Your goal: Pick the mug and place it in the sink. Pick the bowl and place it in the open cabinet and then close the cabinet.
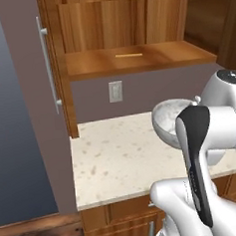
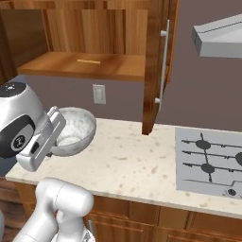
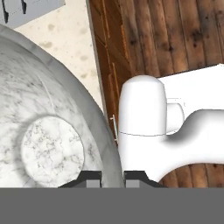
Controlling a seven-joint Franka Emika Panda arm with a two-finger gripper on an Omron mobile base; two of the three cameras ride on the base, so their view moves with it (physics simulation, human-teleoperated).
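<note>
Setting: simulated kitchen with a pale speckled countertop [image 1: 118, 160] running along a grey-mauve back wall, and a wood-plank floor [image 3: 175, 39] seen in the hand view.
Cabinet: reddish-brown wooden cabinet [image 2: 94, 35] hangs above the counter with its doors swung open; its lower shelf [image 1: 136, 59] is bare wood except for a thin yellowish strip [image 1: 128, 55] lying flat on it.
Left door: open door [image 1: 31, 96] in the left base view shows its brown wooden edge and a long vertical silver bar handle [image 1: 49, 70].
Right door: open door [image 2: 156, 61] in the right base view stands edge-on beside the shelf opening, with its own silver bar handle [image 2: 163, 66].
Other things: white wall outlet [image 2: 99, 93] sits on the wall under the shelf; a grey cooktop [image 2: 210, 163] with dark burners lies on the counter to the right; a grey range hood [image 2: 220, 40] hangs above it; wooden base cupboards [image 2: 156, 217] run under the counter.
In the way: the two open doors flank the shelf opening; nothing lies on the counter between bowl and cabinet.
Bowl: large, deep and round bowl [image 2: 74, 128], grey-white with marbled stone veining and a flat circular floor; it is tilted and lifted off the counter, below and in front of the shelf.
Gripper: gripper [image 3: 112, 178] is clamped on the bowl's rim, one fingertip inside the wall and one outside, the wall running between them.
</note>
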